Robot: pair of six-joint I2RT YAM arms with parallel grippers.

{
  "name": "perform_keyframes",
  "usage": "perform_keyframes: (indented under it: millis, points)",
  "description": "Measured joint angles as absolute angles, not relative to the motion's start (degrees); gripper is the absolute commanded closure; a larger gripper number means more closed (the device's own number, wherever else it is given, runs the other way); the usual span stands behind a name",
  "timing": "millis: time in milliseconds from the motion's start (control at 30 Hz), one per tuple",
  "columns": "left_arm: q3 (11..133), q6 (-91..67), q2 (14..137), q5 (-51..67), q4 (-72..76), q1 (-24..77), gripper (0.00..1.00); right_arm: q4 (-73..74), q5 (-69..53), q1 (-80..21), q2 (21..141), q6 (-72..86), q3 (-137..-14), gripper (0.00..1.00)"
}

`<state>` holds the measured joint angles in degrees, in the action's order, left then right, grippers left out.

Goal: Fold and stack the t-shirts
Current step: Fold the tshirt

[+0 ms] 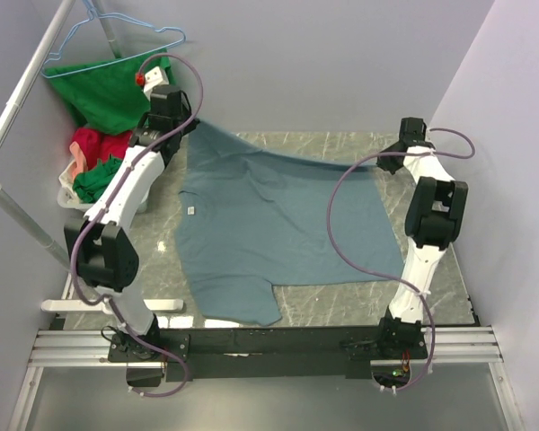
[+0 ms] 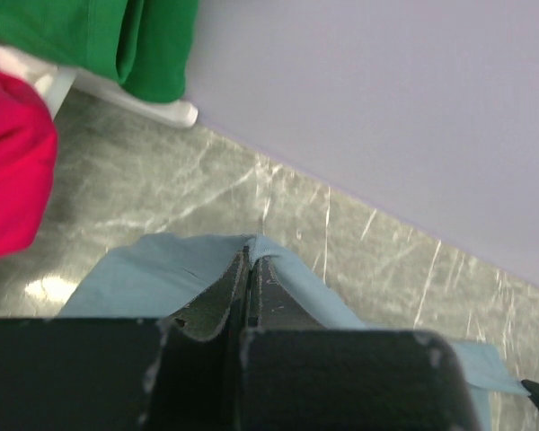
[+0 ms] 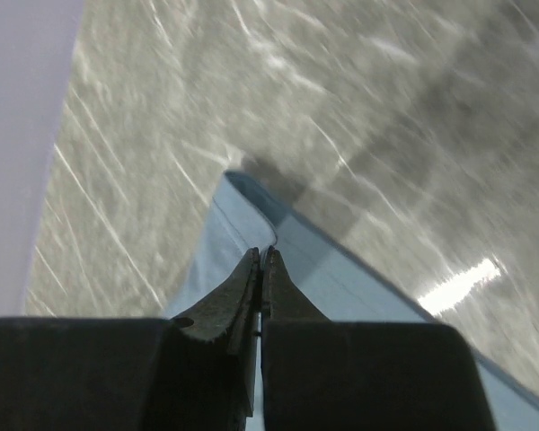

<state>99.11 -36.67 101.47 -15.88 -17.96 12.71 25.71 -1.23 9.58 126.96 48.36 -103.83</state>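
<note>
**Grey-blue shirt pinched at both far corners**

The table [image 1: 341, 301] is marbled grey, walled on the far and right sides, with the arms' rail along its near edge. The grey-blue t-shirt [image 1: 269, 224] covers most of its middle. The shirt's far edge runs as a slack, sagging curve between the two claws, and one sleeve reaches almost to the near rail.

Bare table shows as a strip right of the shirt, a band along the far wall and a narrower strip on the left.

At the far left, a green shirt [image 1: 108, 85] hangs on a blue hanger [image 1: 117, 36]. Below it, a white basket [image 1: 72, 189] holds a red shirt [image 1: 94, 144] and another green one.

The left claw [image 2: 251, 256] is clenched on the shirt's far left corner, cloth folding up around its tips, just right of the basket. The right claw [image 3: 262, 256] is clamped on the far right corner, with bare table beyond it.
</note>
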Motion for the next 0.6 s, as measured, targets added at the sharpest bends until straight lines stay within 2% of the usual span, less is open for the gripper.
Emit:
perform_keyframes:
  millis: [233,600]
  points:
    - [92.4,-36.7,96.4,-16.6,-19.4,13.8,0.99,22.6,-1.7,10.8,115.0,48.4,-93.1,1.00]
    - [88.0,-36.9,93.3,-19.9,-22.1,13.8,0.99,20.4,-2.0,11.5,109.1,48.3,-92.2,1.00]
